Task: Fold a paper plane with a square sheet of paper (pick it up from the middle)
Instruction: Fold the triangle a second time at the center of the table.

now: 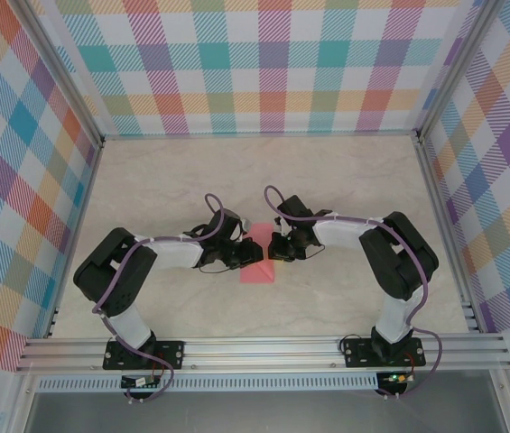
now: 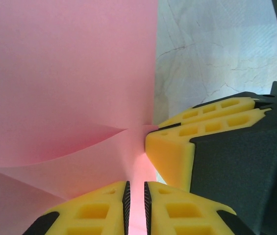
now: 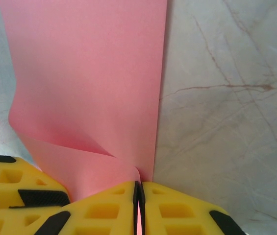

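Note:
The square sheet of paper point(image 1: 257, 271) is salmon pink and lies on the marble table between the two arms, partly folded over. In the left wrist view the paper point(image 2: 69, 73) rises in a curved flap, and a ridge of it runs into the slim gap of my left gripper point(image 2: 136, 188), whose pads stand slightly apart. My right gripper point(image 3: 138, 185) is shut on the edge of the paper point(image 3: 89, 73), lifting a curled layer off the flat one. Both grippers meet over the sheet's middle, left point(image 1: 244, 253) and right point(image 1: 271, 248). The right fingers point(image 2: 177, 152) sit just beside the left jaws.
The marble tabletop point(image 1: 345, 180) spreads behind and beside the arms. Checkered walls point(image 1: 264, 63) close in three sides. An aluminium rail point(image 1: 264, 347) carries both arm bases at the near edge.

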`<action>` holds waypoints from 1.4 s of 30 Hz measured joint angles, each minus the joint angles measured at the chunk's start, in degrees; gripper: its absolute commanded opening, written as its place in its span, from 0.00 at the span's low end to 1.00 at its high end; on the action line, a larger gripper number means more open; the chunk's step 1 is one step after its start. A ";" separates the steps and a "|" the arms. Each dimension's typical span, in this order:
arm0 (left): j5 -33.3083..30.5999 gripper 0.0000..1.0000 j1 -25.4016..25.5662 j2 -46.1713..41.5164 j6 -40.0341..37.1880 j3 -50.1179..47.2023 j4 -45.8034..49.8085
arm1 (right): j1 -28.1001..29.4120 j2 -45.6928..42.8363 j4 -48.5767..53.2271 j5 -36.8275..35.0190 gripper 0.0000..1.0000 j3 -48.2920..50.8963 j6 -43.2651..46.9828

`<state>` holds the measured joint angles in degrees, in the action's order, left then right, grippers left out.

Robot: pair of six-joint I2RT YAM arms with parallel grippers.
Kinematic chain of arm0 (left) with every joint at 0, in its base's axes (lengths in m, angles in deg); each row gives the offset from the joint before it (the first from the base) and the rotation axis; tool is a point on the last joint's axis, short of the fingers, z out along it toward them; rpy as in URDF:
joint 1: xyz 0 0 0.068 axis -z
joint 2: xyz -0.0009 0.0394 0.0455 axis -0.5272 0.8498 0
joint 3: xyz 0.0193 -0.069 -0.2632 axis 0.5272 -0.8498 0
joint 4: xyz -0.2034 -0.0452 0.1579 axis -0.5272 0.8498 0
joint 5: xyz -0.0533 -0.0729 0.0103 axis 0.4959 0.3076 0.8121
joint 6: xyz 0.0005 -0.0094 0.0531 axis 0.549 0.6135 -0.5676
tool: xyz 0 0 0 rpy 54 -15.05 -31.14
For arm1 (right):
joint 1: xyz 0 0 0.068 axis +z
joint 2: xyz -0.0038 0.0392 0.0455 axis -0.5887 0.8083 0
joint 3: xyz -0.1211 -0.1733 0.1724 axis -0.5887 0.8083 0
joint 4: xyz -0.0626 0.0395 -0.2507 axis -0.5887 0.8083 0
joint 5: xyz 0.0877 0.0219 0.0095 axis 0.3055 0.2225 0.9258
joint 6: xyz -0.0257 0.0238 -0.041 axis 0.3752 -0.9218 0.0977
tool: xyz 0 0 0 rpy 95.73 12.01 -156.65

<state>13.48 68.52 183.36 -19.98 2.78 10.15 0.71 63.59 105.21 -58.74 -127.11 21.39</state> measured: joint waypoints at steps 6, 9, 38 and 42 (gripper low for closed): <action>-0.42 0.17 0.00 0.37 0.00 0.24 0.72 | 0.00 0.09 0.22 -0.02 0.12 -0.33 0.63; -0.44 0.17 0.00 0.37 0.00 0.24 0.72 | 0.00 0.09 0.24 -0.04 0.12 -0.37 1.09; -1.03 0.16 0.00 1.36 0.00 0.24 1.01 | 0.00 1.27 0.61 0.02 0.12 -1.64 1.68; -1.07 0.17 0.00 1.38 0.00 0.24 1.16 | 0.00 1.38 0.66 0.04 0.12 -1.84 1.68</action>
<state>12.41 68.52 184.74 -19.98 3.02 11.31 0.71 64.96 105.87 -58.70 -128.95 23.07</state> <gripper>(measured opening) 0.166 0.122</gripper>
